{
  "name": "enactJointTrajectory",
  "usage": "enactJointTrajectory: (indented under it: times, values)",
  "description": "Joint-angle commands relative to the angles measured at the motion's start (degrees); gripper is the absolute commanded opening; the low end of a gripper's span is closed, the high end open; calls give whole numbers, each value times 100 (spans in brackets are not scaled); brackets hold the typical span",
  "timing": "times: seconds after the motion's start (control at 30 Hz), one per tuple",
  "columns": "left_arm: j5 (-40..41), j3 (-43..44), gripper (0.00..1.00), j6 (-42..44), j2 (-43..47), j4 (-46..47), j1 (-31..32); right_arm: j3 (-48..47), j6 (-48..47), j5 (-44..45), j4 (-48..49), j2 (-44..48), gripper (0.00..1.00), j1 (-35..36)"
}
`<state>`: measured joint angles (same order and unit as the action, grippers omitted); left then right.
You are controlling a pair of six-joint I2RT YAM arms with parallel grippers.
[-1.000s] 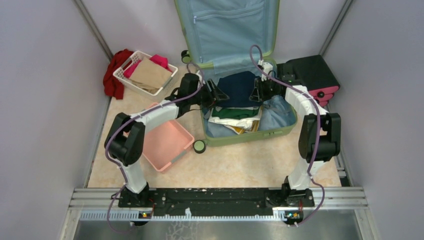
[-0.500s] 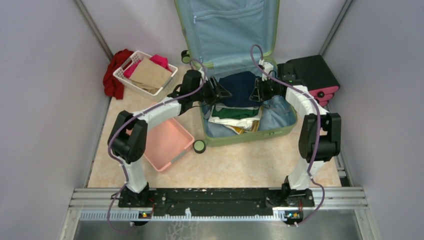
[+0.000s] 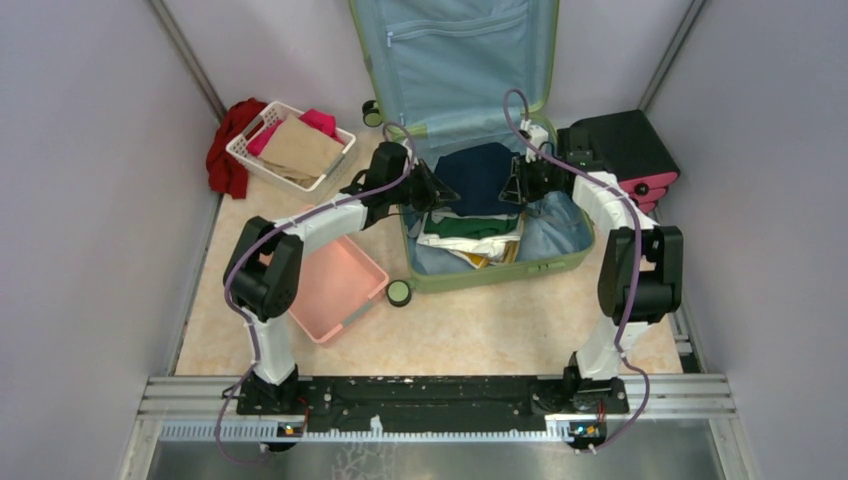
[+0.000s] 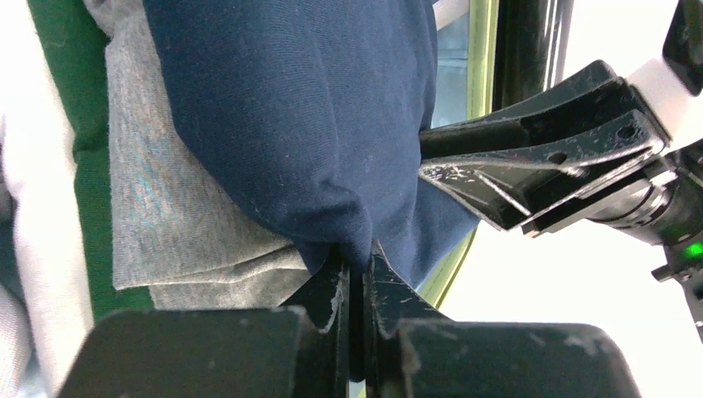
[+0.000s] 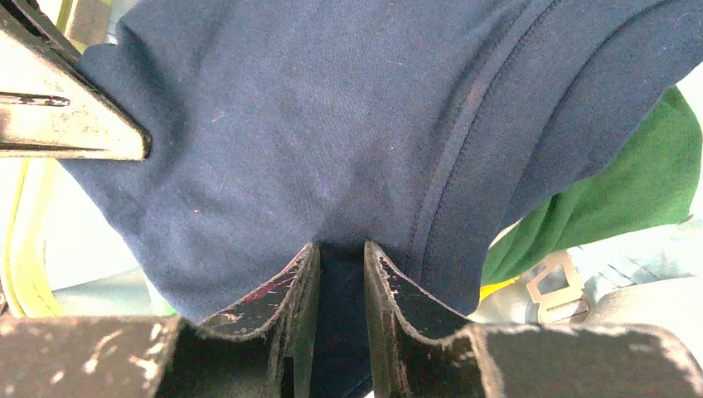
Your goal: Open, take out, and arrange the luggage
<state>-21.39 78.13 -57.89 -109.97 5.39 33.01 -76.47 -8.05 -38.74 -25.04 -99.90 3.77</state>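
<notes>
Pink plastic basket (image 3: 330, 285) sits nearest, on the table (image 3: 480, 330). Just right of it the luggage (image 3: 490, 272) lies open: sage-green hard shell, light blue fabric lining, lid upright at the back. Both tools reach inside it — left tool (image 4: 358, 264) and right tool (image 5: 338, 264) each pinch opposite edges of a soft navy garment (image 5: 332, 124), above the folded clothes (image 3: 470, 228).

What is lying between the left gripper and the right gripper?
A navy blue garment spans from the left gripper to the right gripper, each pinching an edge; the top view shows it.
</notes>
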Motion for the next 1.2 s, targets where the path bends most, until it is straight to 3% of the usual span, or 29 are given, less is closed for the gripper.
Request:
enactJointTrajectory:
  times: [0.0, 0.17, 0.37, 0.47, 0.57, 0.67, 0.77, 1.17]
  values:
    - [-52, 91, 0, 94, 229, 145, 47, 97, -21, -258, 66, 206, 27, -83]
    - [44, -52, 0, 323, 593, 84, 49, 195, -38, -1074, 261, 580, 32, -273]
    - [205, -334, 0, 524, 1135, -103, 47, 477, -129, -2247, 639, 1162, 49, -359]
    - [223, -627, 0, 316, 1373, -38, 48, 651, -481, -2846, 765, 1472, 58, -357]
    - [191, -809, 0, -40, 1488, 54, 52, 839, -1229, -3136, 810, 1848, 73, -317]
    - [112, -848, 0, -396, 1483, 120, 48, 1145, -2855, -2756, 732, 2470, 95, 39]
    - [94, -804, 0, -664, 1478, 154, 48, 948, -4321, -1963, 200, 2482, 99, 543]
    - [-164, -708, 0, -1687, 1422, 394, 40, 868, -4391, 1264, 1595, 1877, 94, 2193]
